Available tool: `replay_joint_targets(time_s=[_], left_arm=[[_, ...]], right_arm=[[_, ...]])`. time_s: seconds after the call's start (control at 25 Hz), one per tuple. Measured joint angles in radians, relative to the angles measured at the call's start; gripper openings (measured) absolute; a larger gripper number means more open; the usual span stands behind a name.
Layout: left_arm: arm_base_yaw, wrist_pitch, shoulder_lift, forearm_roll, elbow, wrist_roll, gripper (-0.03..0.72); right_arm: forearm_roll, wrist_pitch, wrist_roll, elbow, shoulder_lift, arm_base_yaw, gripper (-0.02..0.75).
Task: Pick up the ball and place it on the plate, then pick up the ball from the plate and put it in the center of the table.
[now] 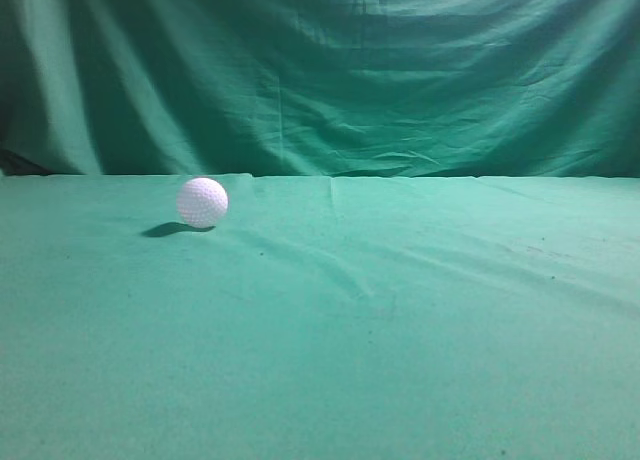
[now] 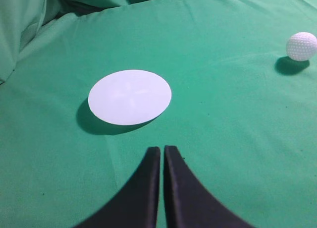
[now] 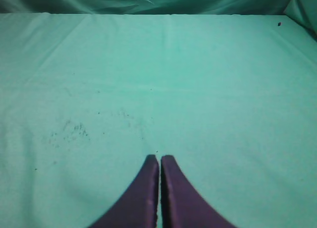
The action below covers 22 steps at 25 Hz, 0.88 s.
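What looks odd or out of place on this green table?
Nothing is broken or spilled. The ball sits alone on the wrinkled cloth of the table, apart from the empty plate. Both grippers are closed, touching nothing.

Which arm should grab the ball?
Probably left. Its wrist view shows both the ball and the plate ahead of its shut end effector; the right wrist view shows only bare table.
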Motion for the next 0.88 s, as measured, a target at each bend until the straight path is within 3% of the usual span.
replay_joint_targets(time_s=[0.88], left_arm=[[0.000, 0.000, 0.000, 0.000, 0.000, 0.000, 0.000]], right_arm=[[0.000, 0.000, 0.000, 0.000, 0.000, 0.000, 0.000]])
